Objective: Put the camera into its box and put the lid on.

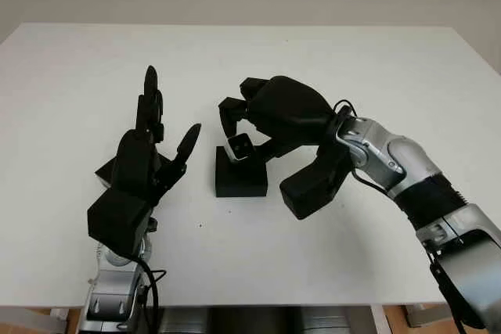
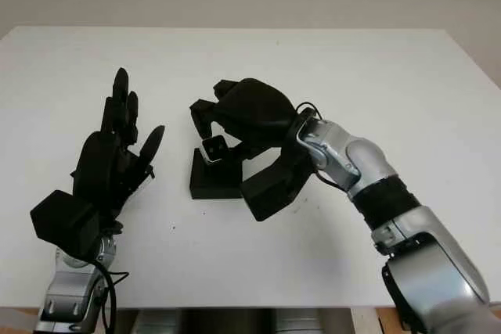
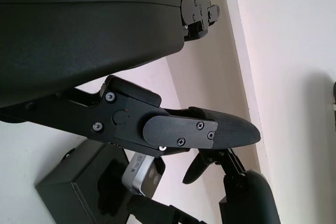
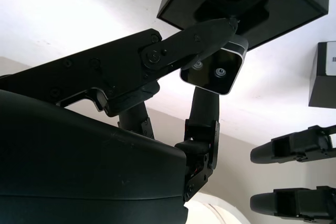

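On the white table [image 1: 70,76], the left hand [image 1: 145,158] stood raised at the left, open and holding nothing. Behind it lay a black lid [image 4: 323,74], mostly hidden from the head views but plain in the right wrist view. Just right of that hand sat the open black box [image 1: 240,177]. The right hand [image 1: 274,115] hung over the box with its fingers [image 4: 189,45] clamped on the small silver camera [image 1: 239,147], held just above the box. The right wrist view showed the camera's two lenses and the shaped hollow inside the box below.
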Tool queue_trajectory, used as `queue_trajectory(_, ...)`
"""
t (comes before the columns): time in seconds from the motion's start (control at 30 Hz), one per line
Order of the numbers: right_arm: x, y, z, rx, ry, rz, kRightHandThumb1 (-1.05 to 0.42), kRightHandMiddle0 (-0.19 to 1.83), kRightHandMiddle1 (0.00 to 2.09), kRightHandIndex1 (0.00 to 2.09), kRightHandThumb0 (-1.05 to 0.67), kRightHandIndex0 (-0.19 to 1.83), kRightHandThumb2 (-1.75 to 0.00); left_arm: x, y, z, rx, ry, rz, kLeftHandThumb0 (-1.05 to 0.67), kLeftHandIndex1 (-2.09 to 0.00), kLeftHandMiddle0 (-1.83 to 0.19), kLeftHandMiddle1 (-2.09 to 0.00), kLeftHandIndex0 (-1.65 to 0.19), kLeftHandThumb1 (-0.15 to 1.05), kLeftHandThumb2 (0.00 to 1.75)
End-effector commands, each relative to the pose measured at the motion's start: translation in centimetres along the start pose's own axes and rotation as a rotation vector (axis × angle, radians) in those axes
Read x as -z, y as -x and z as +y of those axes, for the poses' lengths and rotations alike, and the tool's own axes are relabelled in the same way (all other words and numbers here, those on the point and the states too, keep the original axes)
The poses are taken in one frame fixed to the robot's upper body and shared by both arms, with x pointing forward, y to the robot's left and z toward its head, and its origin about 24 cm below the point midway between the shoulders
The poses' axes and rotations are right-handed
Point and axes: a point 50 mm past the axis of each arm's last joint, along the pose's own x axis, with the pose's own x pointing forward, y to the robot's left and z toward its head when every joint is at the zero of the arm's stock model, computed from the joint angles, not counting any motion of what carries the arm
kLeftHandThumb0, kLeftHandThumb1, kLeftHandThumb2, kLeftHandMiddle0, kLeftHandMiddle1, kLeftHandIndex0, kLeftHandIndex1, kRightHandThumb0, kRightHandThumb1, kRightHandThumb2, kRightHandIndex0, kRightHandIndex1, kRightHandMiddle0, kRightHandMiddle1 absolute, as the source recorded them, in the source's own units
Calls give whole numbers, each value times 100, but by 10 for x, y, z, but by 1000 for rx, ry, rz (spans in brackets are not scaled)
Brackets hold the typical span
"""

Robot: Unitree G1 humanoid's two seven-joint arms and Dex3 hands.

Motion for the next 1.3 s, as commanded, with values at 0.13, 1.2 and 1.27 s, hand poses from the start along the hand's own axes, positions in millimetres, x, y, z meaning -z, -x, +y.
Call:
queue_trajectory(0.13, -5, 4, -12, 5, 3, 63, -105, 32, 208, 209, -43, 35, -9, -4, -3, -4, 12, 22, -18, -77, -5, 12, -5, 15, 105, 30)
queue_trajectory(1.2, -21, -4, -7, -79, -110, 345, -105, 15, 164, 209, -35, 61, -12, -1, -4, -8, 9, 54, -16, -68, -5, 13, -5, 16, 105, 33)
queue_trajectory(1.27, -22, -4, -7, -84, -109, 347, -105, 11, 162, 209, -36, 62, -13, -1, -4, -8, 7, 53, -13, -68, -5, 12, -5, 15, 105, 32)
